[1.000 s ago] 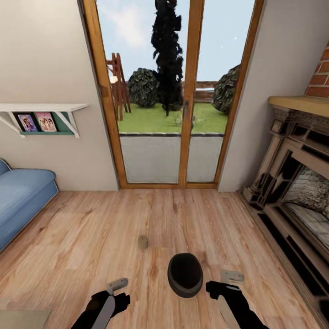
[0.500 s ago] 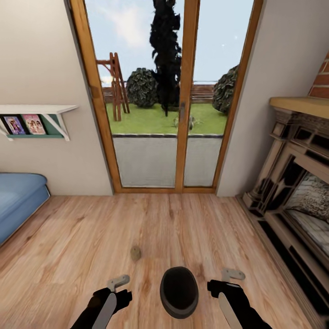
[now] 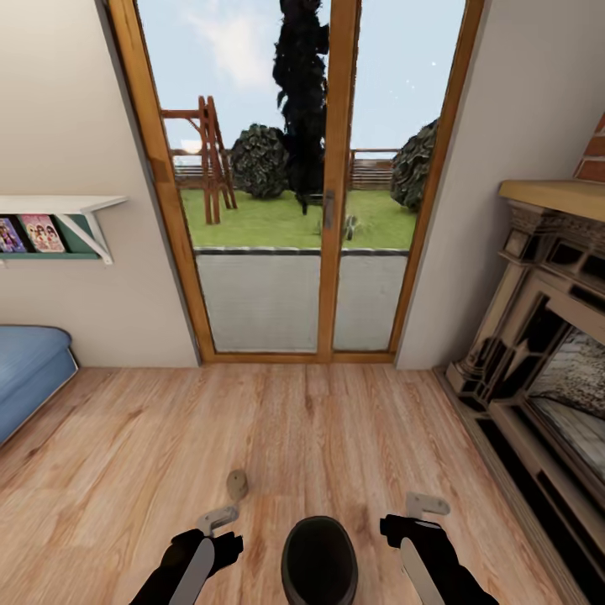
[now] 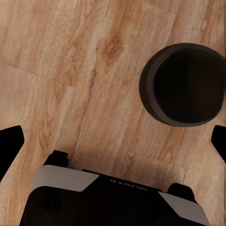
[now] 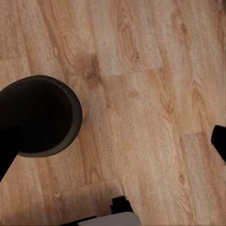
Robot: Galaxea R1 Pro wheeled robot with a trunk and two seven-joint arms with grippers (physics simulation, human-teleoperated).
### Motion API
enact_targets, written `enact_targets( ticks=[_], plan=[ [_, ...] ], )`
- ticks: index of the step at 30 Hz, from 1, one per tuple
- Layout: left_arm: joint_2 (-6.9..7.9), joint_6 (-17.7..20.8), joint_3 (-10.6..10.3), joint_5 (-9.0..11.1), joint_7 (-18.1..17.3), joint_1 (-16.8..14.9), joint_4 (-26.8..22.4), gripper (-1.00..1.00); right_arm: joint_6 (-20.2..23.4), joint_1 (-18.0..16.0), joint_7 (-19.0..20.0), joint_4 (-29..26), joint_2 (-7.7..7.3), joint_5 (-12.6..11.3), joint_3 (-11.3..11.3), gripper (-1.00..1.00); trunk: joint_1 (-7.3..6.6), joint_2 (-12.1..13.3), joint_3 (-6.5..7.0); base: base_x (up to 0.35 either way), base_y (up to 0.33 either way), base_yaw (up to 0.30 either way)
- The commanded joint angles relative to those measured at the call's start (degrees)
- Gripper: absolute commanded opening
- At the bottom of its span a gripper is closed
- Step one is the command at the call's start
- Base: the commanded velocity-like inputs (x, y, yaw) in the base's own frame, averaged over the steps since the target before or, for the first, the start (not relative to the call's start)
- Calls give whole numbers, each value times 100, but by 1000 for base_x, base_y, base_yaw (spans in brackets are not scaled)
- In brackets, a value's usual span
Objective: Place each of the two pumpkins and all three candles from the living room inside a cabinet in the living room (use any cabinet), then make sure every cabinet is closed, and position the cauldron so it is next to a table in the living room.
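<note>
Cauldron sits upright on the plank floor at six o'clock in the head view, directly between the two arms, its dark mouth facing up; both wrist views look down on its rim from either side. One candle stands just beyond it toward eleven o'clock, near the left hand but apart from it. That left hand is released and empty, its fingers spread over bare boards beside the pot. The right hand hangs at the pot's three o'clock side, likewise spread wide and grasping nothing. Glass doors fill twelve o'clock, a fireplace runs along three o'clock, and a blue sofa shows at nine o'clock. The likely trouble is a careless reach: the candle is small and could tip and roll across the smooth boards if a finger clips it. The pot stands so close under the base that driving forward may shove it, and its round belly could slip from a one-sided grip.
</note>
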Motion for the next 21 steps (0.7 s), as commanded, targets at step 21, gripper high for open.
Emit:
enact_targets(
  ticks=[21],
  plan=[
    [-1,10,-9,61,57,-3,-87,100,9,-5,-43,32,-7,-60,12,100,4,-7,-9,75,-137,0]
  ],
)
